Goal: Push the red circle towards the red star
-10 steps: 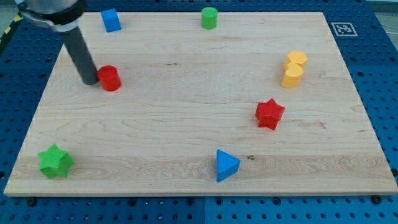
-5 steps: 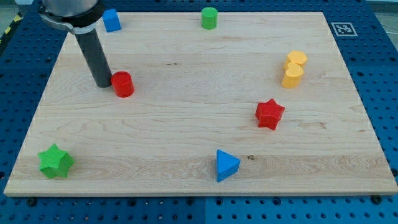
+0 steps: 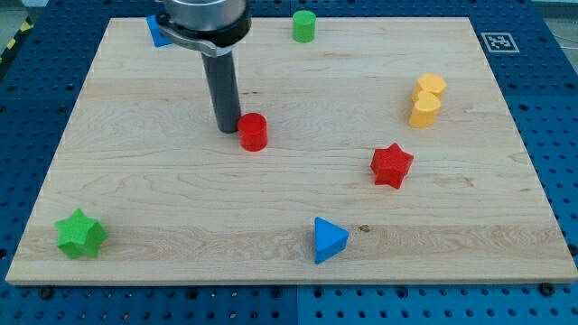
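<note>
The red circle (image 3: 253,132) has been shifted toward the view's right since the earlier frames, now near board centre, left of the red star (image 3: 391,165) and well apart from it. My tip (image 3: 227,130) is touching its left side; no hand is fitted, only the rod. A fiducial tag (image 3: 498,41) is seen at top right; no readable writing. Other blocks unmoved: green star (image 3: 80,234), blue triangle (image 3: 329,239), yellow blocks (image 3: 427,99), green cylinder (image 3: 303,26).

Dark rod, my tip (image 3: 228,130); red circle (image 3: 253,132) just at its right, red star (image 3: 391,165) farther right and lower. Beyond: two yellow blocks (image 3: 427,100), green cylinder (image 3: 303,26) above. Blue triangle (image 3: 329,240) and green star (image 3: 80,234) below; blue block (image 3: 158,32) behind rod; pale wood-grain board (image 3: 163,199).
</note>
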